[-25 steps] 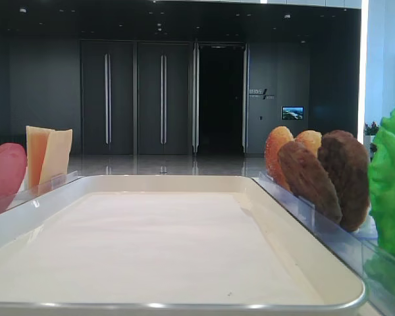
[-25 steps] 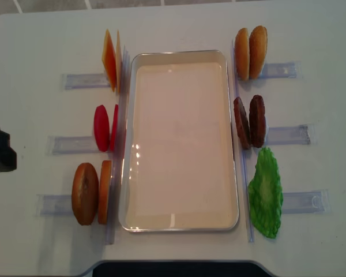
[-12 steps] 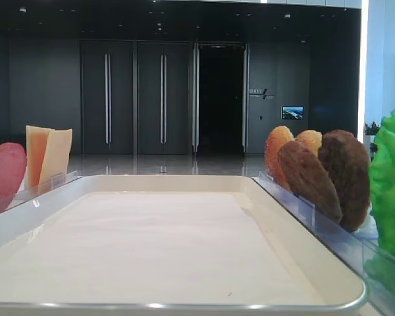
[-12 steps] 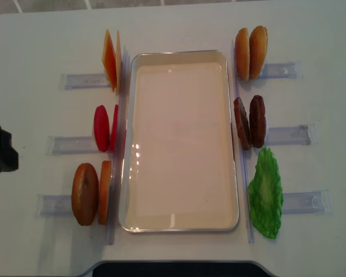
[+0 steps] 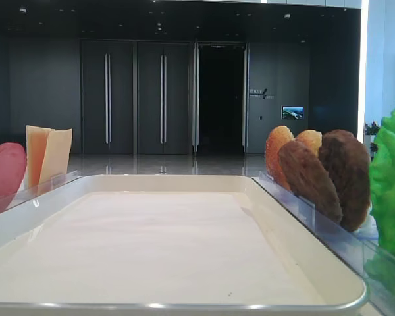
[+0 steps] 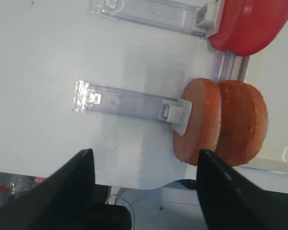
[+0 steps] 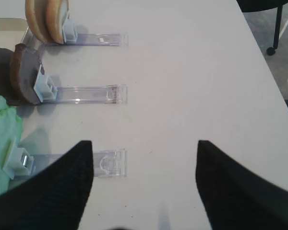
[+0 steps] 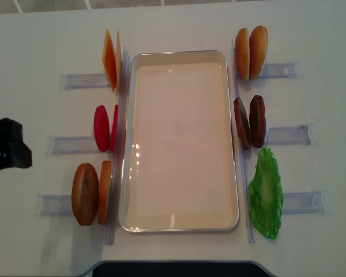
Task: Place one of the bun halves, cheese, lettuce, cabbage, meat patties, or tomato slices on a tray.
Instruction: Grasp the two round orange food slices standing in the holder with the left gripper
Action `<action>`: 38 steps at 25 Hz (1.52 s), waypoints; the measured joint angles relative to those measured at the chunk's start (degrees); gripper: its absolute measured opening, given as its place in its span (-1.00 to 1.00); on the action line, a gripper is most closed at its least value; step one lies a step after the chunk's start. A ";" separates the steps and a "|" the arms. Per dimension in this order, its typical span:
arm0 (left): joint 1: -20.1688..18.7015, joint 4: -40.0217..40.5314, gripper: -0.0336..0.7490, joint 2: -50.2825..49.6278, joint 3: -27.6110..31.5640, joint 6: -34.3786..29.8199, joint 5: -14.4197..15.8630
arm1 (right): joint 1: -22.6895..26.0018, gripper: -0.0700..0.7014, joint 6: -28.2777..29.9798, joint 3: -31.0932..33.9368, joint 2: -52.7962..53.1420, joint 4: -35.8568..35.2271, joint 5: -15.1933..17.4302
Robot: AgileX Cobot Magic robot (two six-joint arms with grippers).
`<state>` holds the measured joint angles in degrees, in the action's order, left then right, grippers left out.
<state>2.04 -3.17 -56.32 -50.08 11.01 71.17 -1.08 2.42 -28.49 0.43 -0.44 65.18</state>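
Tray [image 8: 179,222] sits centre of the white table [image 8: 40,40], long axis running away from the robot, base bare.

L side of tray, far to near, each pair upright in a clear holder: cheese [image 8: 111,60], tomato slices [image 8: 104,127], bun halves [image 8: 90,193]. In the left wrist view the bun halves [image 6: 222,121] stand on edge against the holder clip, tomato slices [image 6: 249,23] just beyond.

R side, far to near: orange-golden pieces [image 8: 251,52], meat patties [image 8: 249,122], lettuce [image 8: 266,194].

Left gripper [image 8: 4,156]: near L table edge, well apart from the buns; fingers [image 6: 67,184] spread, nothing between.

Right gripper [image 7: 144,187]: fingers [image 7: 53,184] spread wide over bare table beside the lettuce holder [image 7: 103,163], holding nothing.
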 joint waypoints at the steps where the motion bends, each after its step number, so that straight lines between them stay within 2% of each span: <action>1: -0.15 -0.35 0.38 0.00 0.00 0.52 0.00 | 0.00 0.39 0.00 0.00 0.00 0.00 0.00; 3: -1.35 -0.44 0.38 0.00 0.00 1.46 -0.05 | 0.00 0.39 0.00 0.00 0.00 0.00 0.00; 6: -5.31 -0.44 0.38 -0.07 0.00 3.77 -0.05 | 0.00 0.39 0.00 0.00 0.00 0.00 0.00; 9: -10.18 -0.44 0.38 -1.01 -0.05 6.93 -0.05 | 0.00 0.39 0.00 0.00 0.00 0.00 0.00; 15: -22.36 1.93 0.38 -5.56 -0.05 16.10 -0.25 | 0.00 0.39 0.00 0.00 0.00 0.00 0.00; 19: -30.70 4.23 0.38 -9.02 -0.05 22.81 -3.00 | 0.00 0.39 0.00 0.00 0.00 0.00 0.00; 22: -34.74 4.43 0.38 -11.69 -0.11 25.88 -5.48 | 0.00 0.39 0.00 0.00 0.00 0.00 0.00; 31: -35.98 5.06 0.38 -19.05 -0.11 27.17 -8.78 | 0.00 0.39 0.00 0.00 0.00 0.00 0.00; 38: -35.98 5.84 0.38 -21.50 -0.11 27.19 -14.22 | 0.00 0.39 0.00 0.00 0.00 0.00 0.00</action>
<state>-33.94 2.67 -77.82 -50.19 38.20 56.95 -1.08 2.42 -28.49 0.43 -0.44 65.18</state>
